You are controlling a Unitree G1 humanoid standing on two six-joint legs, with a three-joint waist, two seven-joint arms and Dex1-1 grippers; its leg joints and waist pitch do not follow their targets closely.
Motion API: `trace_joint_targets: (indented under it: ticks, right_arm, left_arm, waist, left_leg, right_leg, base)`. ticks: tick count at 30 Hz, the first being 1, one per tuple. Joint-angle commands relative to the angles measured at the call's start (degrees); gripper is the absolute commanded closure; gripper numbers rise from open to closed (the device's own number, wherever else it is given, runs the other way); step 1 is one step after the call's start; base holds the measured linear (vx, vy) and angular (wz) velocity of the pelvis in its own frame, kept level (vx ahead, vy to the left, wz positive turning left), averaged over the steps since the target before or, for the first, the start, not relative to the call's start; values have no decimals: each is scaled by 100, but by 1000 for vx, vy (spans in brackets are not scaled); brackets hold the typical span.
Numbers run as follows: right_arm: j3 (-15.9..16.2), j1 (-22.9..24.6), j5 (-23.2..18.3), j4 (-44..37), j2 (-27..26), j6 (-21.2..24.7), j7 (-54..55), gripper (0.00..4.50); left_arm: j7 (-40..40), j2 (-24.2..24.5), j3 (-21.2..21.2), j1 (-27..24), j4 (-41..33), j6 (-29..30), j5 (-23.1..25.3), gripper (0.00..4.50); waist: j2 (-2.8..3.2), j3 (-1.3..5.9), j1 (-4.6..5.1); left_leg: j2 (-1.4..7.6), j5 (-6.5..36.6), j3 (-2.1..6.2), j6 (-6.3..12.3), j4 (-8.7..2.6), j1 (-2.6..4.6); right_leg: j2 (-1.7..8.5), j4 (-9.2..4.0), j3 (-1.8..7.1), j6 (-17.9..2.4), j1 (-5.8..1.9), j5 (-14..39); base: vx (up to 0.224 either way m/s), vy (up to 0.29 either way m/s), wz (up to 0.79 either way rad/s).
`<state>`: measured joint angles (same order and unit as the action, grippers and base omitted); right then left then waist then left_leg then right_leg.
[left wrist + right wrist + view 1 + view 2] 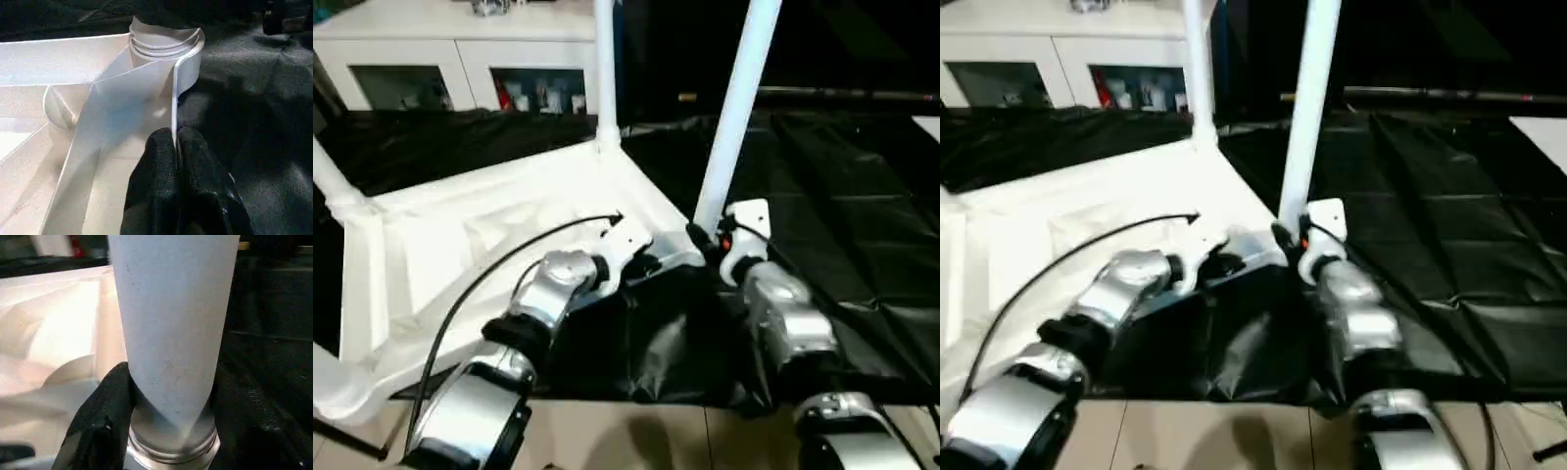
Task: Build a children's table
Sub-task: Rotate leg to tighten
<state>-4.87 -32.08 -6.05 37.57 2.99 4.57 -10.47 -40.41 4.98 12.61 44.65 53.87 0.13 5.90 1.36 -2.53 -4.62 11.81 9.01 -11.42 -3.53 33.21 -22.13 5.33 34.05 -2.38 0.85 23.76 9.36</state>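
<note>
Silver forearms reach to upturned tabletop (489, 235) on black sheet. Left gripper (175, 147) pinched shut on tabletop's rim wall, just beside the near corner socket (164, 41). Right gripper (161, 401) half-open around fourth leg (734, 117), apparently clasping its base. Step: seating the leg. Next: let go of it.

Light: bright from overhead; the tabletop (509, 235) glares, its ribs washed out
Shadows: dark sheet (842, 235) swallows detail
Blur: head views soft; leg (171, 333) close-up sharper
</note>
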Motion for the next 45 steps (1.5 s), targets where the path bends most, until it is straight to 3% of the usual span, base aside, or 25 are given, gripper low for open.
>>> trace_joint_targets:
  ticks: [1,3,5,7,9,14,17,19,20,22,23,25,26,29,31,32,36,37,38,39,40,41,42,44,45]
  right_arm:
    - [-175,133,51,292,-209,207,551,255]
    - [-123,134,85,147,-353,35,658,199]
    - [-135,153,38,46,-365,-19,659,182]
    - [-130,194,-11,-140,-307,-63,536,164]
    - [-87,251,51,-360,-167,-142,457,144]
    - [-129,427,83,-859,176,-254,216,144]
    - [-179,860,-163,-1537,622,-110,-470,144]
    - [-135,1109,-402,-1877,829,101,-1033,141]
    - [-107,1281,-622,-2119,964,245,-1408,141]
    - [-50,1502,-820,-2391,1198,341,-1899,141]
    - [-29,1568,-854,-2460,1288,333,-2055,141]
    - [-36,1677,-970,-2568,1440,384,-2345,141]
    - [17,1768,-1010,-2656,1622,328,-2646,141]
    - [142,1889,-1148,-2872,1873,368,-3148,141]
    - [185,1950,-1306,-3064,1956,524,-3380,141]
    - [254,2041,-1483,-3297,2062,705,-3624,141]
    - [360,2105,-1656,-3507,2088,1082,-3791,160]
    - [375,2104,-1641,-3509,2082,1080,-3785,171]
    - [483,1991,-1568,-3375,1855,1143,-3591,178]
    - [483,1991,-1568,-3375,1855,1143,-3591,178]
    - [582,1881,-1509,-3221,1646,1146,-3475,186]
    - [692,1773,-1392,-3056,1453,1078,-3363,197]
    - [739,1668,-1327,-2911,1272,1015,-3241,210]
    - [745,1552,-1280,-2760,1101,968,-3074,229]
    - [724,1331,-1222,-2462,836,863,-2781,229]
  left_arm:
    - [34,-127,12,206,-63,-223,-40,450]
    - [-174,-174,67,198,6,-425,-29,450]
    - [-249,-158,92,187,45,-508,-5,450]
    - [-423,-109,126,139,20,-625,-13,450]
    - [-617,-63,143,99,-28,-752,-58,450]
    - [-848,-46,98,91,-28,-989,-151,450]
    - [-758,-74,-51,82,-91,-1176,-263,450]
    - [-821,-65,-118,66,-200,-1105,-361,394]
    - [-931,-39,-156,40,-297,-1056,-433,394]
    - [-1091,15,-212,-10,-457,-954,-534,394]
    - [-1140,35,-233,-24,-506,-928,-563,371]
    - [-1160,85,-285,-59,-598,-925,-607,357]
    - [-1072,162,-344,-83,-662,-924,-601,351]
    - [-1070,347,-410,-184,-904,-814,-616,322]
    - [-1215,514,-453,-335,-1290,-581,-728,314]
    - [-1399,752,-507,-603,-1884,-192,-877,310]
    - [-1836,1229,-493,-1212,-2991,564,-1078,271]
    - [-1871,1270,-486,-1266,-3079,616,-1088,268]
    - [-2222,1712,-372,-1859,-3978,1195,-1269,259]
    - [-2222,1712,-372,-1859,-3978,1195,-1269,259]
    - [-2369,1994,-325,-2246,-4551,1565,-1422,248]
    - [-2387,2173,-340,-2542,-5004,1916,-1572,237]
    - [-2351,2272,-386,-2733,-5312,2150,-1678,229]
    - [-2342,2355,-418,-2874,-5538,2294,-1745,216]
    - [-2328,2462,-474,-3054,-5841,2528,-1836,216]
  waist:
    - [5,363,46]
    - [1,372,48]
    - [47,373,56]
    - [21,379,38]
    - [54,386,14]
    - [39,396,-44]
    - [31,397,-112]
    - [26,401,-170]
    - [22,401,-177]
    - [26,401,-191]
    - [32,379,-166]
    - [13,345,-128]
    - [40,350,-108]
    - [30,346,-81]
    - [23,351,-46]
    - [25,357,-42]
    - [44,355,-27]
    - [-9,350,-18]
    - [-34,338,-25]
    - [-49,340,-42]
    - [-110,336,-27]
    - [-110,336,-9]
    - [-50,287,23]
    - [-155,282,-14]
    - [-138,284,-31]
  left_leg:
    - [66,1862,70,-51,-421,126]
    - [62,1873,82,-98,-430,127]
    - [65,1968,82,-76,-429,140]
    - [64,1914,74,-27,-421,136]
    - [68,1755,68,19,-409,129]
    - [62,1359,48,193,-368,94]
    - [74,1235,34,367,-336,107]
    - [79,1128,35,489,-323,84]
    - [75,1095,39,516,-320,65]
    - [89,1113,49,553,-323,53]
    - [91,1239,45,538,-326,51]
    - [73,1434,46,460,-343,42]
    - [68,1549,51,409,-347,53]
    - [77,1548,70,391,-358,39]
    - [64,1534,77,372,-362,28]
    - [101,1463,86,400,-367,44]
    - [121,1396,75,429,-370,61]
    - [126,1423,56,412,-371,75]
    - [121,1464,48,376,-375,81]
    - [149,1443,87,323,-409,62]
    - [151,1537,70,262,-413,90]
    - [157,1523,81,224,-424,76]
    - [136,1702,78,154,-468,71]
    - [161,2050,45,-37,-456,202]
    - [155,2046,59,-81,-460,195]
  right_leg:
    - [210,-484,137,-976,-196,1783]
    - [201,-466,127,-977,-216,1668]
    - [201,-460,130,-1011,-223,1561]
    - [199,-457,133,-1029,-234,1443]
    - [206,-431,137,-1077,-244,1239]
    - [212,-378,135,-1191,-289,788]
    - [210,-378,141,-1191,-298,738]
    - [221,-359,138,-1183,-316,683]
    - [229,-354,133,-1189,-324,676]
    - [245,-357,118,-1245,-337,716]
    - [235,-372,108,-1290,-307,879]
    - [233,-424,101,-1175,-304,1344]
    - [238,-454,103,-1107,-307,1602]
    - [224,-453,105,-1018,-321,1634]
    - [215,-449,93,-979,-327,1719]
    - [224,-412,104,-1083,-322,1588]
    - [202,-387,116,-1242,-274,1433]
    - [193,-404,120,-1237,-256,1479]
    - [191,-411,122,-1205,-238,1621]
    - [250,-357,129,-1179,-255,1743]
    - [225,-380,126,-1107,-214,1916]
    - [242,-344,134,-1130,-215,1900]
    - [195,-409,129,-1038,-176,2169]
    - [169,-446,160,-1044,-82,2170]
    - [176,-408,163,-1054,-90,2116]
  base:
    - [0,0,0]
    - [0,0,0]
    - [0,0,0]
    - [0,0,0]
    - [0,0,0]
    - [0,0,0]
    - [0,0,0]
    - [0,0,0]
    - [0,0,0]
    - [0,0,0]
    - [0,0,0]
    - [0,0,0]
    - [0,0,0]
    - [0,0,0]
    - [0,0,0]
    - [0,0,0]
    - [0,0,0]
    - [0,0,0]
    - [0,0,0]
    - [0,0,0]
    - [0,0,0]
    - [0,0,0]
    - [0,0,0]
    - [0,0,0]
    - [0,0,0]
